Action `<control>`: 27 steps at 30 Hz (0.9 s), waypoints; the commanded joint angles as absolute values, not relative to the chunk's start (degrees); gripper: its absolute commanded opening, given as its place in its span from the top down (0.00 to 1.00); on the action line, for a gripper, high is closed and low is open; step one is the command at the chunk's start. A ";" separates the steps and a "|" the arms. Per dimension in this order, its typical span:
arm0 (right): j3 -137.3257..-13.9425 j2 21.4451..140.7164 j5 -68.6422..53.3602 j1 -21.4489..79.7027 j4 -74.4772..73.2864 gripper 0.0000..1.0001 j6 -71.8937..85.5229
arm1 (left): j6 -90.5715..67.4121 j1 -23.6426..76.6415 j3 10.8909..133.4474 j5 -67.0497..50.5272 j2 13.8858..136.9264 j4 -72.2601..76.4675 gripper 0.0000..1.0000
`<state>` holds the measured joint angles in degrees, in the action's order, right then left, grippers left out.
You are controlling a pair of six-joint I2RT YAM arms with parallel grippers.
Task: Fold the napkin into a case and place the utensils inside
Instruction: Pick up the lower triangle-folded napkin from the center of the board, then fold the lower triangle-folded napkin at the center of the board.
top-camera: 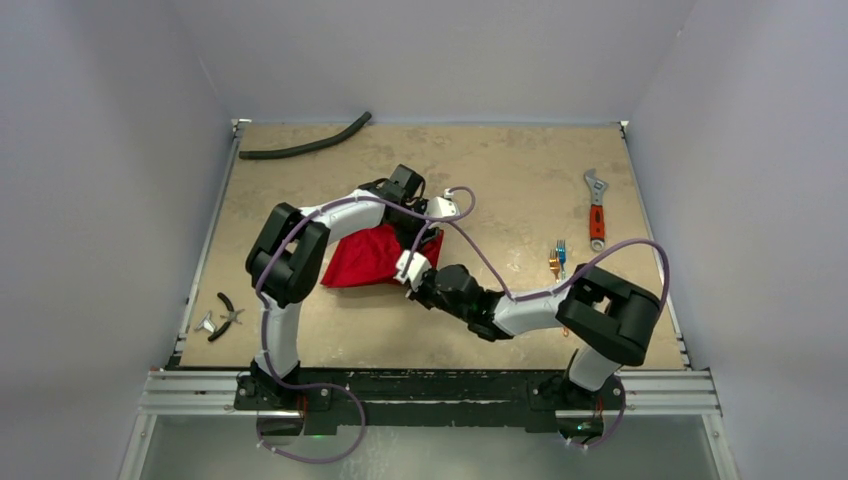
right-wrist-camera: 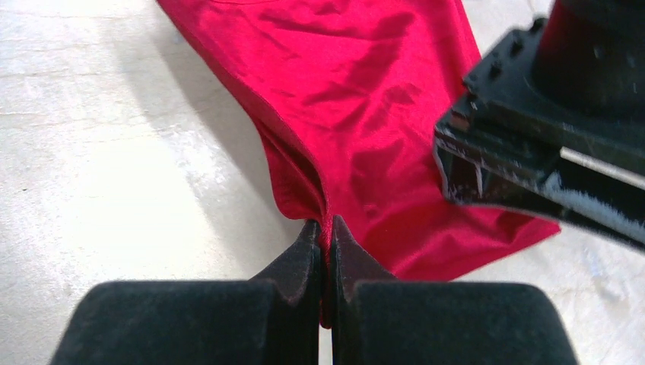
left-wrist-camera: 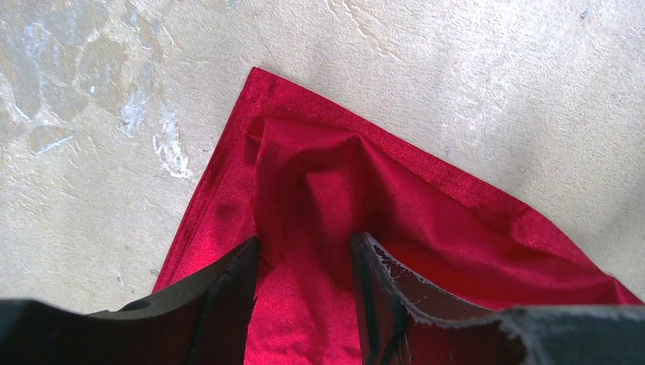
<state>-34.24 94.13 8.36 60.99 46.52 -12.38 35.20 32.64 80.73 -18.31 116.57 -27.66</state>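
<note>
The red napkin (top-camera: 362,257) lies bunched at the middle of the table, one hemmed corner flat on the surface in the left wrist view (left-wrist-camera: 319,167). My left gripper (top-camera: 424,232) points down onto its right part; its jaws (left-wrist-camera: 304,247) stand apart with red cloth rising between them. My right gripper (top-camera: 411,270) is shut on a pinched fold of the napkin's near edge (right-wrist-camera: 327,228) and lifts it slightly. The left gripper's body also shows in the right wrist view (right-wrist-camera: 548,114). The utensils (top-camera: 558,258), with a blue-gold sheen, lie to the right, apart from the cloth.
An orange-handled wrench (top-camera: 596,210) lies at the far right. A black curved hose (top-camera: 305,146) lies at the back left. Small pliers (top-camera: 222,316) lie near the left edge. Grey walls surround the table.
</note>
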 commanded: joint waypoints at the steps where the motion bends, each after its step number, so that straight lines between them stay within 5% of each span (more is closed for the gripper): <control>1: -31.60 93.42 6.92 58.38 52.05 1.00 -0.87 | 36.54 31.88 78.16 -15.42 119.34 -32.31 0.54; 10: -28.20 94.66 5.67 54.73 57.28 1.00 9.70 | 35.67 29.36 81.92 -17.13 119.70 -34.85 0.54; 14: -28.14 96.55 3.18 51.36 56.86 1.00 13.38 | 34.65 26.33 87.80 -20.00 118.18 -38.15 0.38; 20: -30.51 99.15 -3.83 47.06 56.31 1.00 16.26 | 36.48 22.52 92.89 -24.97 114.65 -42.59 0.28; 27: -31.96 96.75 -10.06 45.62 54.20 1.00 13.49 | 34.63 21.17 86.26 -19.47 112.57 -31.76 0.31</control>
